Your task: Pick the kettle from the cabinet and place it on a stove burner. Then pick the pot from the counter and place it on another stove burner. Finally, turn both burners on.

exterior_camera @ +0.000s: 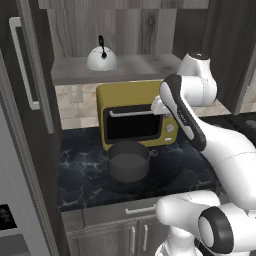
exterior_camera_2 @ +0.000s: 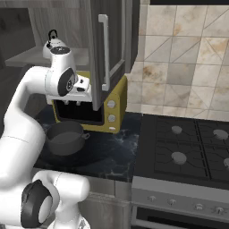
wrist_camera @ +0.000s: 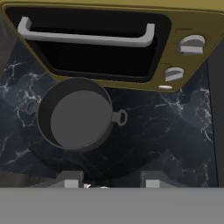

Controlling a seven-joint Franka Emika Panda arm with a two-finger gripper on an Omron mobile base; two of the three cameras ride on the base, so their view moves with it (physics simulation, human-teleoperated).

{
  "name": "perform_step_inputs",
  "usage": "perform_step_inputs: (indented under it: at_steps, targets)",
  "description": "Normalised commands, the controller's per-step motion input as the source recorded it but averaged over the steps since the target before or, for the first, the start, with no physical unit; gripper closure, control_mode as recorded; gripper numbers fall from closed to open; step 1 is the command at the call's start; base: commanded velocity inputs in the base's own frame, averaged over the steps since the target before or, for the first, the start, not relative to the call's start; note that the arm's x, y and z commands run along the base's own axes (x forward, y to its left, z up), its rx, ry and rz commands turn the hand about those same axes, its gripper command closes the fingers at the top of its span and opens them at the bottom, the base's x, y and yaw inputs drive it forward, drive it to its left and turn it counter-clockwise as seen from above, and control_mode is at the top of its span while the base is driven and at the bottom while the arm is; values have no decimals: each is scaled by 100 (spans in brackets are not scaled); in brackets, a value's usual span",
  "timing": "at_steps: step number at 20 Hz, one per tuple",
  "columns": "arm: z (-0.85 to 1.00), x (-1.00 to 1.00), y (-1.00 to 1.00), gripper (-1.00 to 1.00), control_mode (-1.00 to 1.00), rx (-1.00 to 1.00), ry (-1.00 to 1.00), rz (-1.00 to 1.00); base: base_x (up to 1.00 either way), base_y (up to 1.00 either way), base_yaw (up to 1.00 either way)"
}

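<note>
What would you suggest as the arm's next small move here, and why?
Probably raise the gripper toward the open cabinet's shelf. The kettle sits there untouched, no burner holds anything, and the gripper hangs empty, jaws apart, in front of the yellow microwave above the pot.

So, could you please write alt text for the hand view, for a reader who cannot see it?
A wide, lidless dark grey metal pot with two small side handles stands on the black marble-look counter, in front of a yellow microwave with a grey bar handle. The gripper hangs above, holding nothing.
</note>
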Motion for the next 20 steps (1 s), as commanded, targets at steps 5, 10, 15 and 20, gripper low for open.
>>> perform_step_inputs:
  at_steps: [5,10,15,20]
  targets:
    - [0,-3,3,-100,-100,-1,-6,0,0,0,0]
    - [0,-6,1,-100,-100,-1,-10,0,0,0,0]
    - [3,-16,0,-100,-100,0,-13,0,0,0,0]
    - [11,-15,3,-100,-100,-1,-16,-2,0,0,0]
